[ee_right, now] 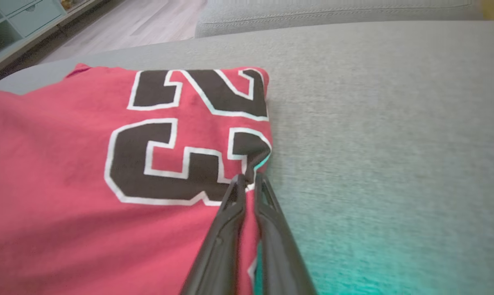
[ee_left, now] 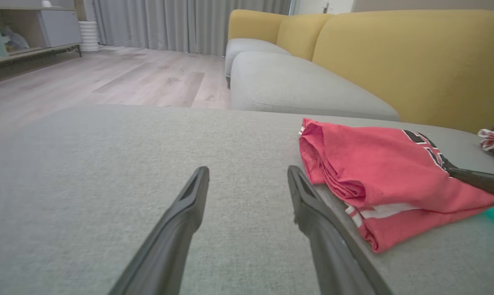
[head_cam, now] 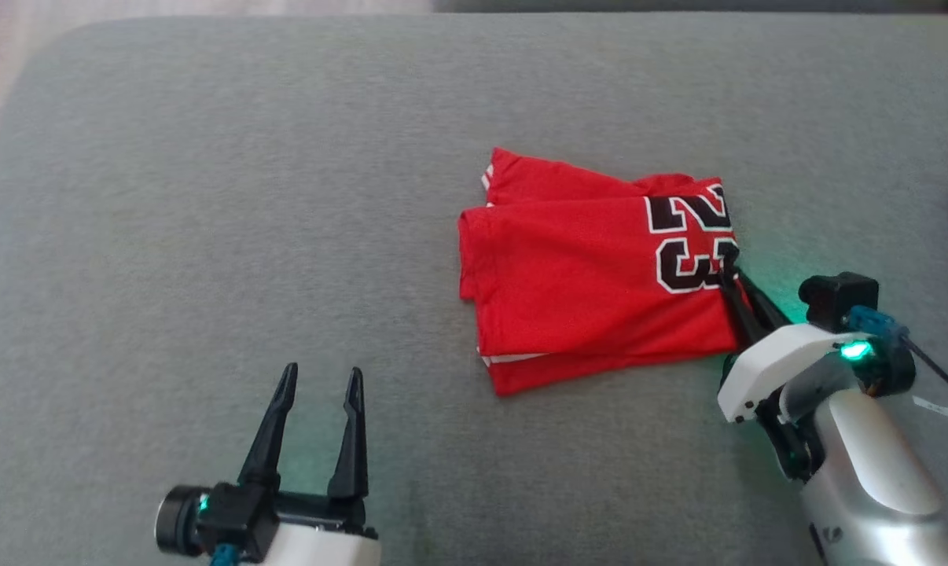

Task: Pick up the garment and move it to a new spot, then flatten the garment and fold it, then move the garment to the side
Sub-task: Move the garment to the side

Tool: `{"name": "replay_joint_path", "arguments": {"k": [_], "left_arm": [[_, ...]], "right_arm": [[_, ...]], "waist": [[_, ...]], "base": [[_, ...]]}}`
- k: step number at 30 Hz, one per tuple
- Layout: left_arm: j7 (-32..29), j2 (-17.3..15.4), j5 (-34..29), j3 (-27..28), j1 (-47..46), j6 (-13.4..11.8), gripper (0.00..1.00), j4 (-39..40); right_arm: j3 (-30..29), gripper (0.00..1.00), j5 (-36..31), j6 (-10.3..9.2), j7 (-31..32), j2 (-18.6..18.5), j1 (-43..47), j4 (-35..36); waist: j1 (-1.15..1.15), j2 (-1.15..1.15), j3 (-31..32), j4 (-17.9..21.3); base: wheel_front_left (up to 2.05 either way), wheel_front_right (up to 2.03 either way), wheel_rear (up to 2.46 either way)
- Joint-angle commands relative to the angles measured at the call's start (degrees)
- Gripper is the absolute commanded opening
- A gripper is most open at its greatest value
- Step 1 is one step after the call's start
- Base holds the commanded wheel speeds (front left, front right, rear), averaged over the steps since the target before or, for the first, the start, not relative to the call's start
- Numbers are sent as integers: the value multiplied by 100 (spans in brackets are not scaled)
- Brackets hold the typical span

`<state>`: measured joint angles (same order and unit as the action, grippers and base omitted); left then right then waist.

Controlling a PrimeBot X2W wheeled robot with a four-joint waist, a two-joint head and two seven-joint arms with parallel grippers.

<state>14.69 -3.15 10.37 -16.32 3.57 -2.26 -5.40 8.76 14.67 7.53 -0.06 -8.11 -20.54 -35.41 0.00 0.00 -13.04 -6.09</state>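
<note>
Right of centre, the right gripper [head_cam: 730, 271] clamps an edge of the folded garment [head_cam: 576, 275]. It is best slid sideways low and slowly, so the folds hold. Lower left, the left gripper [head_cam: 321, 385] has its fingers apart.

lit bright, even | green glow on cushion [head_cam: 285, 236] | wrist pics soft

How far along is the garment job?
Folding looks done: the red mesh jersey with black numerals lies in a compact stack on the grey fabric cushion. In hand: right end effector pinched on its edge; left end effector open. Remaining: moving it aside.
</note>
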Motion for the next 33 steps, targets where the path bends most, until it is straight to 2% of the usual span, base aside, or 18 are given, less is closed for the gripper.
{"name": "replay_joint_path", "arguments": {"k": [1, 7, 13, 22, 29, 30, 31, 33], "left_arm": [[30, 27, -20, 199, -255, 1, 100, 170], [30, 27, -92, 288, -468, 63, 100, 196], [30, 27, -178, 351, -704, 142, 100, 193], [30, 27, -313, 413, -1003, 281, 100, 179], [30, 27, -435, 506, -1149, 386, 100, 157], [30, 27, -448, 518, -1165, 400, 100, 148], [30, 27, -460, 524, -1181, 411, 100, 138], [30, 27, -479, 523, -1205, 420, 100, 116]], "right_arm": [[61, 0, -95, -4, -102, -88, -146, 172], [-37, 0, -402, -4, -159, -361, -344, 596], [-359, 0, -572, -4, 127, -987, -403, 1301], [-1303, 0, -726, -4, 638, -1964, -481, 2270], [-2148, 0, -843, -4, 1005, -2342, -437, 2760], [-2273, 32, -880, -4, 1069, -2362, -421, 2801], [-2393, 97, -943, -4, 1119, -2361, -406, 2854], [-2579, 100, -1117, -4, 1161, -2280, -358, 2978]], "waist": [[0, 0, -95, 221], [0, 0, -335, 713], [0, 0, -677, 1075], [0, 0, -1149, 1346], [0, 0, -1345, 1415], [0, 0, -1354, 1419], [0, 0, -1358, 1418], [0, 0, -1325, 1403]], "base": [[0, 0, 0], [0, 0, 0], [0, 0, 0], [0, 0, 0], [0, 0, 0], [0, 0, 0], [0, 0, 0], [0, 0, 0]]}}
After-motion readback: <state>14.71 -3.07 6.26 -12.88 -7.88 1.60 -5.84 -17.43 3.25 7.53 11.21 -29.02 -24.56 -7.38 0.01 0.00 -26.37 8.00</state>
